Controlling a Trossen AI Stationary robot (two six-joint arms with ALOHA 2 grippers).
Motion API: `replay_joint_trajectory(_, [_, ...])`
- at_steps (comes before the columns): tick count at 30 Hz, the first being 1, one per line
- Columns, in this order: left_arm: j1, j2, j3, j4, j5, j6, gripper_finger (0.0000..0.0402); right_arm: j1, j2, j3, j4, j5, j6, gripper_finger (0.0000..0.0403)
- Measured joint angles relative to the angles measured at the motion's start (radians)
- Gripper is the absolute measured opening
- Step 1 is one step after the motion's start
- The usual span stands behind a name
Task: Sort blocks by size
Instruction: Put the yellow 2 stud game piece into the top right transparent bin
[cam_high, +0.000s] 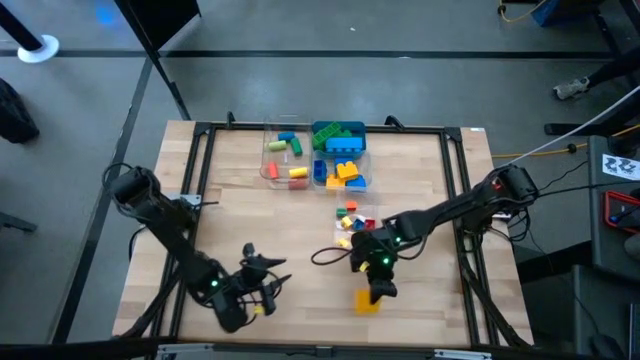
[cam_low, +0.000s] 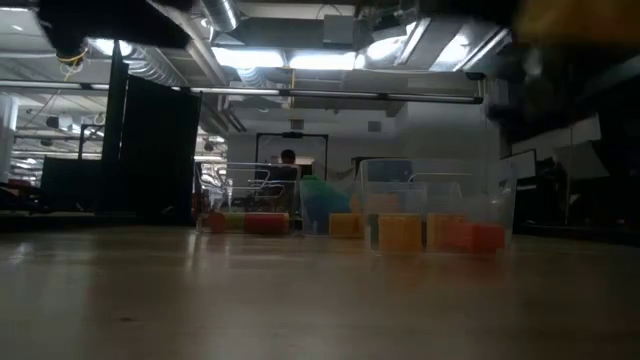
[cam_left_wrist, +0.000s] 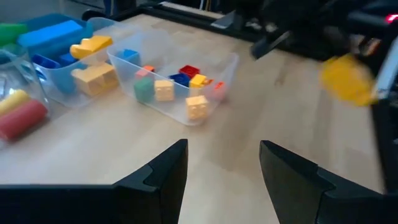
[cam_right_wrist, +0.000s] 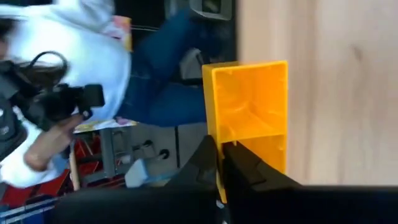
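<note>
My right gripper is shut on a yellow block near the table's front edge, right of the middle. The right wrist view shows the block's hollow underside. My left gripper is open and empty at the front left, and its fingers point toward the tubs. Several tiny blocks lie in a small clear tub, which also shows in the left wrist view. Long blocks lie in a clear tub. Blue, green and yellow blocks lie in a teal tray. My right gripper pinches one side wall of the yellow block. One finger is inside the hollow underside and the other is outside. The block is clear of the table and turned on its side, with its open underside toward the wrist camera.
The tray and the tub of long blocks stand in the table's far middle, and the small tub stands nearer, around the centre. Bare wood lies between them and both grippers. A black frame runs round the table. A person in a white top and jeans is beyond the table's front edge.
</note>
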Motion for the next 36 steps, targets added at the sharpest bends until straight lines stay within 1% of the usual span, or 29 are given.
replay_joint_trajectory(2, [0.036, 0.0, 0.0, -0.001, 0.027, 0.04, 0.0184, -0.001, 0.0, 0.06, -0.025, -0.003, -0.048, 0.0009])
replay_joint_trajectory(4, [0.071, 0.0, 0.0, 0.0, 0.049, 0.07, 0.0184, -0.009, -0.001, 0.133, -0.104, 0.008, -0.132, 0.0006])
replay_joint_trajectory(5, [0.085, 0.0, 0.0, 0.0, 0.059, 0.087, 0.0184, -0.013, -0.001, 0.172, -0.164, 0.03, -0.184, 0.0006])
replay_joint_trajectory(7, [0.11, 0.0, 0.0, -0.001, 0.069, 0.1, 0.0184, -0.029, -0.002, 0.253, -0.313, 0.116, -0.301, 0.0006])
replay_joint_trajectory(10, [0.136, 0.0, 0.0, -0.001, 0.09, 0.112, 0.0184, -0.065, -0.002, 0.377, -0.542, 0.3, -0.486, 0.0009])
replay_joint_trajectory(13, [0.15, 0.0, 0.0, -0.001, 0.102, 0.109, 0.0184, -0.112, -0.002, 0.477, -0.691, 0.545, -0.663, 0.001])
replay_joint_trajectory(14, [0.15, 0.0, 0.0, -0.001, 0.102, 0.105, 0.0184, -0.132, -0.002, 0.501, -0.711, 0.631, -0.718, 0.0009])
replay_joint_trajectory(16, [0.15, 0.0, 0.0, -0.001, 0.103, 0.092, 0.0184, -0.179, -0.003, 0.528, -0.698, 0.788, -0.819, 0.0007])
replay_joint_trajectory(17, [0.15, 0.0, 0.0, -0.001, 0.103, 0.086, 0.0184, -0.21, -0.003, 0.536, -0.68, 0.851, -0.865, 0.0007])
replay_joint_trajectory(18, [0.148, 0.0, 0.0, -0.001, 0.103, 0.079, 0.0184, -0.243, -0.003, 0.536, -0.653, 0.887, -0.903, 0.0008])
replay_joint_trajectory(20, [0.141, 0.0, 0.0, -0.002, 0.103, 0.058, 0.0184, -0.316, 0.007, 0.536, -0.602, 0.9, -0.948, 0.0009])
replay_joint_trajectory(23, [0.134, 0.0, 0.0, -0.004, 0.103, 0.044, 0.0184, -0.433, 0.043, 0.536, -0.562, 0.838, -0.977, 0.0009])
replay_joint_trajectory(27, [0.127, 0.0, 0.0, -0.006, 0.103, 0.044, 0.0184, -0.557, 0.108, 0.536, -0.547, 0.772, -0.987, 0.001])
replay_joint_trajectory(30, [0.127, 0.0, 0.0, -0.01, 0.103, 0.044, 0.0184, -0.615, 0.162, 0.536, -0.545, 0.756, -0.987, 0.002])
replay_joint_trajectory(33, [0.129, 0.0, 0.0, -0.01, 0.104, 0.046, 0.0184, -0.646, 0.202, 0.536, -0.541, 0.756, -0.987, 0.0035])
replay_joint_trajectory(36, [0.141, 0.0, 0.0, -0.01, 0.099, 0.086, 0.0184, -0.658, 0.23, 0.536, -0.543, 0.787, -0.995, 0.0051])
